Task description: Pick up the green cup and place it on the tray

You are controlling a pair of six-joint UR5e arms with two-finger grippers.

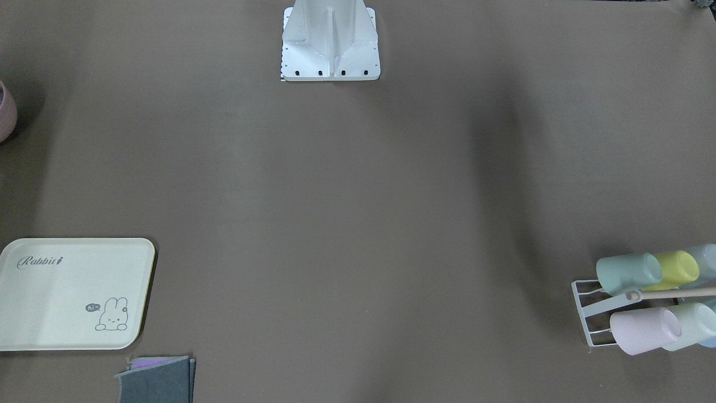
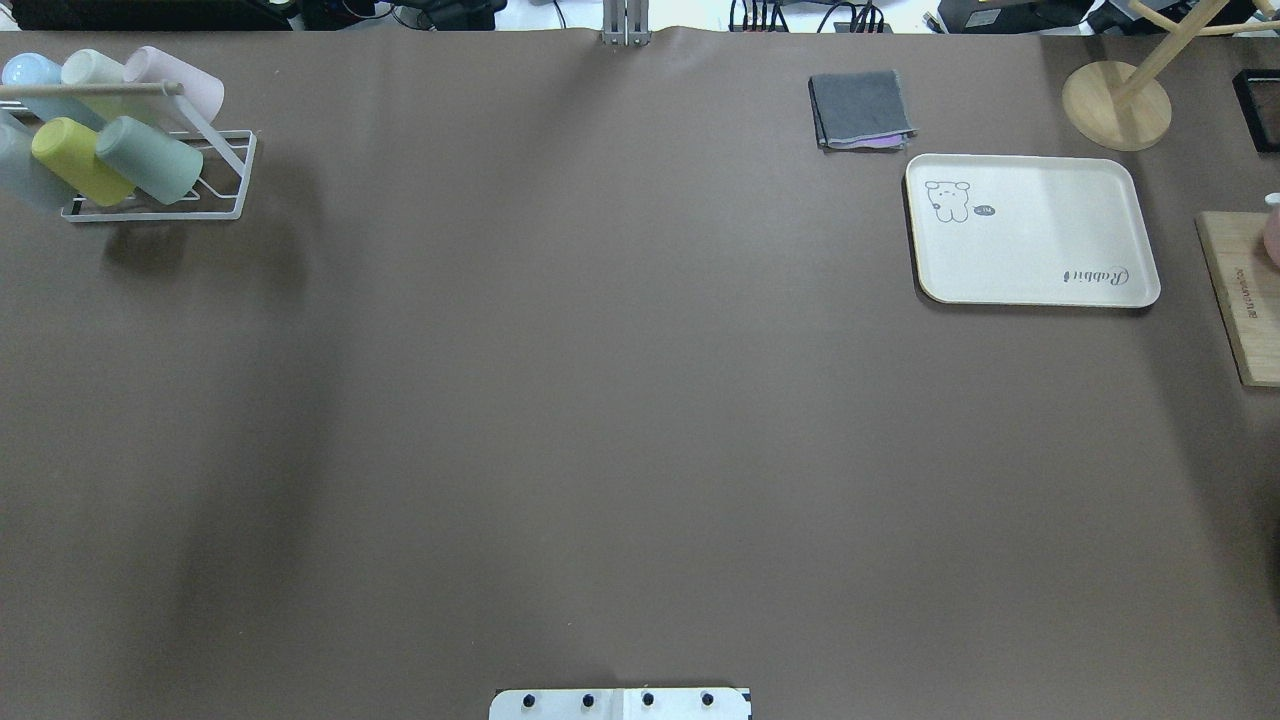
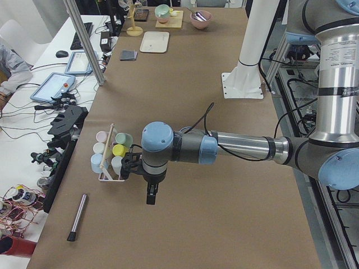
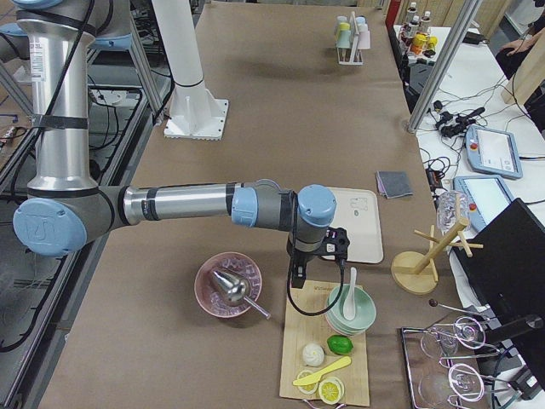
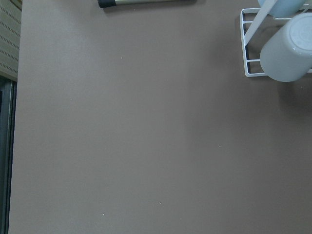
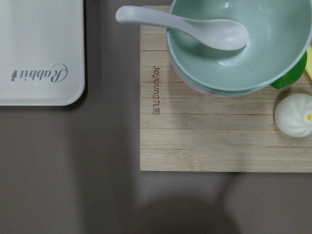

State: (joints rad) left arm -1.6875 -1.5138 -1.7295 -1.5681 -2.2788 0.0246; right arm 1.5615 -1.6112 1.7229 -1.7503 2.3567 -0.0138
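Note:
The green cup [image 2: 150,160] lies tilted on a white wire rack [image 2: 225,205] at the far left of the table, next to a yellow cup [image 2: 78,160]. It also shows in the front view [image 1: 629,272] and the left view [image 3: 123,139]. The cream Rabbit tray [image 2: 1040,240] lies bare at the far right, also in the front view [image 1: 56,302] and the right wrist view [image 6: 39,48]. My left gripper [image 3: 151,196] hangs near the rack. My right gripper [image 4: 295,277] hangs beside the tray. I cannot tell whether either is open or shut.
The rack holds several other cups, pink [image 1: 643,331], whitish-mint [image 1: 696,324] and pale blue [image 5: 287,48]. A folded grey cloth [image 2: 860,110] and a wooden stand [image 2: 1115,95] lie behind the tray. A wooden board [image 6: 195,141] with stacked bowls [image 6: 253,63] lies beside it.

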